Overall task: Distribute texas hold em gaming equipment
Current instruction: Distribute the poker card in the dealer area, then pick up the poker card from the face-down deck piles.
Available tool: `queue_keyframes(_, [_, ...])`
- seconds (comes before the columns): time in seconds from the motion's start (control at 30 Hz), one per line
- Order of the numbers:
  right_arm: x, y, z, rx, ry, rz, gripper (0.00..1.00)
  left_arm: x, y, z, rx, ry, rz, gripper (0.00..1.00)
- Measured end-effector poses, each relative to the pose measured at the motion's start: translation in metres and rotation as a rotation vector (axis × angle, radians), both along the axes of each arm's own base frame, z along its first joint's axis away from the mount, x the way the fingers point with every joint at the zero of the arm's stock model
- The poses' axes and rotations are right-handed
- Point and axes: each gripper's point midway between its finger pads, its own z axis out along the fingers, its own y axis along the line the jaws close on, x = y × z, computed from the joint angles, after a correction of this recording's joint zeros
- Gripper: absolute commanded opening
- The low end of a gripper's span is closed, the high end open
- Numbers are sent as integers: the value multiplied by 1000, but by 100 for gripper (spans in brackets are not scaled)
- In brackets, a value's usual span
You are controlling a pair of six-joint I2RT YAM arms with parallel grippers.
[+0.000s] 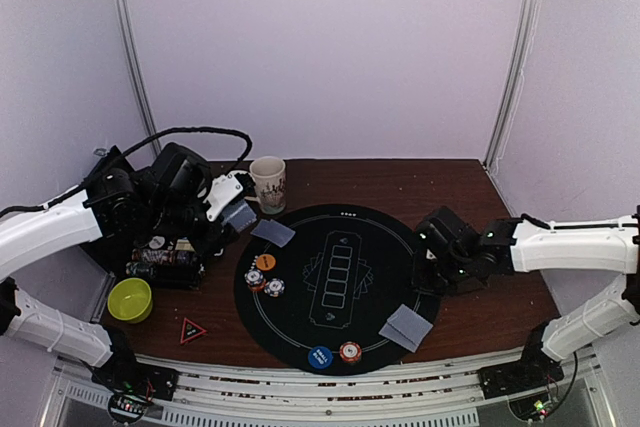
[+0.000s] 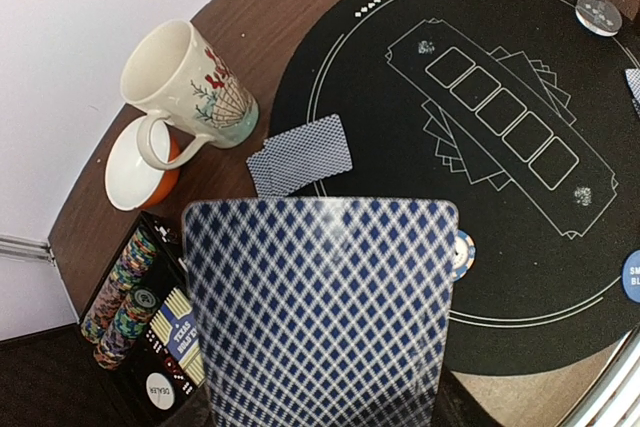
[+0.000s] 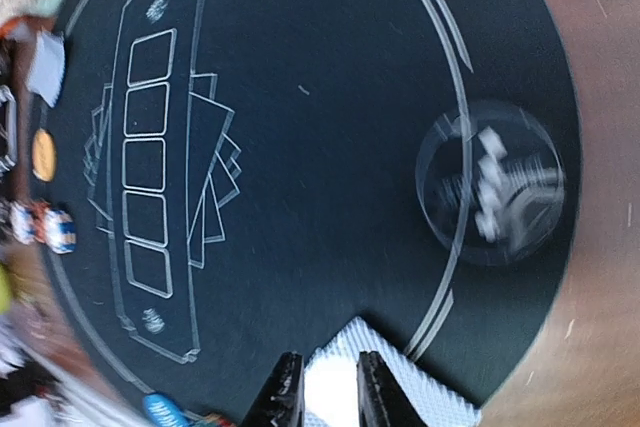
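My left gripper (image 1: 232, 209) is shut on a grey-blue-backed playing card (image 2: 320, 317), held above the table's left side; the card hides its fingers. Two cards (image 2: 300, 155) lie at the black mat's far-left edge (image 1: 273, 232). An orange disc (image 1: 265, 261) and two chip stacks (image 1: 265, 282) sit on the mat's left. A blue disc (image 1: 320, 357) and a chip stack (image 1: 350, 351) sit at its near edge. More cards (image 1: 408, 327) lie at the near right. My right gripper (image 3: 328, 372) hovers slightly open and empty over these cards (image 3: 400, 387). A clear disc (image 3: 490, 182) lies on the mat's right rim.
A black hinged chip case (image 2: 140, 317) with chips stands left of the mat (image 1: 340, 347). A decorated mug (image 1: 268, 183) and an orange bowl (image 2: 135, 162) stand behind it. A green bowl (image 1: 130, 299) and a red triangle (image 1: 191, 330) lie at the near left.
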Motion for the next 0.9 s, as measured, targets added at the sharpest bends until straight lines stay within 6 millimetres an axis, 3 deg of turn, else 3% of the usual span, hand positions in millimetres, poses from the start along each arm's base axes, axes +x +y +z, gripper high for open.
queue_keyframes(0.17, [18, 4, -12, -212, -18, 195, 13, 0, 0, -1, 5, 2, -2, 52])
queue_keyframes(0.37, [9, -12, -37, -370, 38, 336, 9, -1, 1, -1, 8, 1, -5, 52])
queue_keyframes(0.57, [0, -21, -49, -423, 66, 403, 6, -1, 1, -1, 8, 1, -5, 53])
queue_keyframes(0.9, [-11, -16, -62, -458, 90, 488, 5, -1, 1, -1, 9, 1, -7, 52])
